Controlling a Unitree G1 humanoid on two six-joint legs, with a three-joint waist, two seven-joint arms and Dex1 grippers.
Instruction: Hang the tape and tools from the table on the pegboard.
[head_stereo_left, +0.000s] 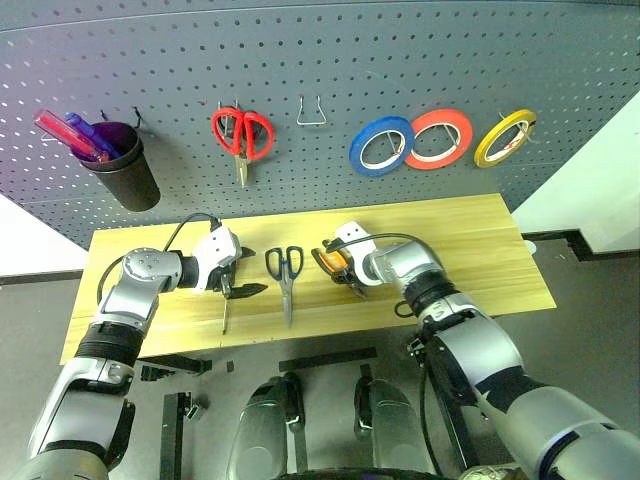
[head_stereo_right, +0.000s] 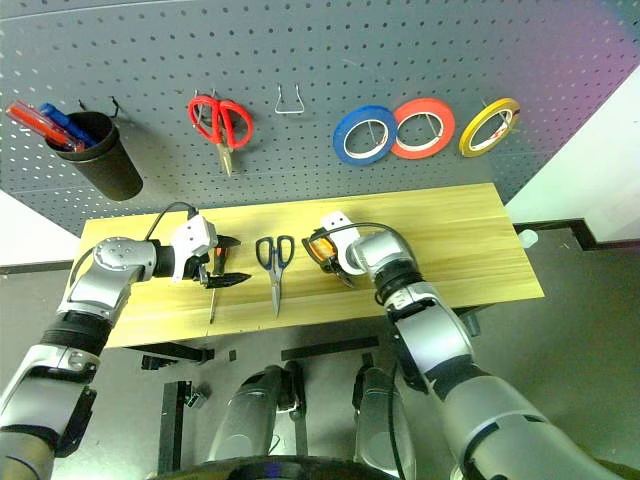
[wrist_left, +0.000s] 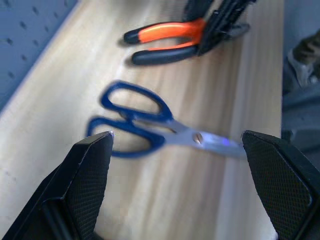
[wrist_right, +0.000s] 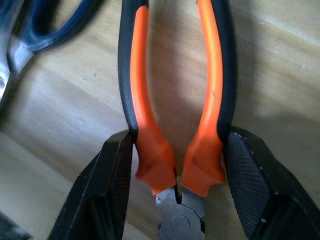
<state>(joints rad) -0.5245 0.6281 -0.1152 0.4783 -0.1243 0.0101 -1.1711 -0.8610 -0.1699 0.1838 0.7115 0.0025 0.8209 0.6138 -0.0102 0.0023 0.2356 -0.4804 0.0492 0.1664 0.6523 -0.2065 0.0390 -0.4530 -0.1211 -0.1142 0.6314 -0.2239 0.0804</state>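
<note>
The blue tape (head_stereo_left: 381, 146) hangs on the pegboard (head_stereo_left: 300, 60). On the table (head_stereo_left: 480, 250) lie the dark-blue-handled scissors (head_stereo_left: 286, 272), handles toward the pegboard. The orange-and-black pliers (wrist_right: 142, 100) lie just right of them. My right gripper (head_stereo_left: 350, 280) points down at the pliers. In the right wrist view its pads (wrist_right: 112, 170) press both handles just behind the pivot. My left gripper (head_stereo_left: 250, 271) stands open to the left of the scissors, with nothing between its fingers (wrist_left: 90, 175). The slim screwdriver (head_stereo_left: 224, 318) lies under it, its handle mostly hidden.
Red scissors (head_stereo_left: 242, 135), a red tape roll (head_stereo_left: 439, 138), a yellow tape roll (head_stereo_left: 505, 137) and a black cup (head_stereo_left: 125, 170) holding red and blue sticks hang on the pegboard. A bare metal hook (head_stereo_left: 311, 112) sits between the red scissors and the blue tape.
</note>
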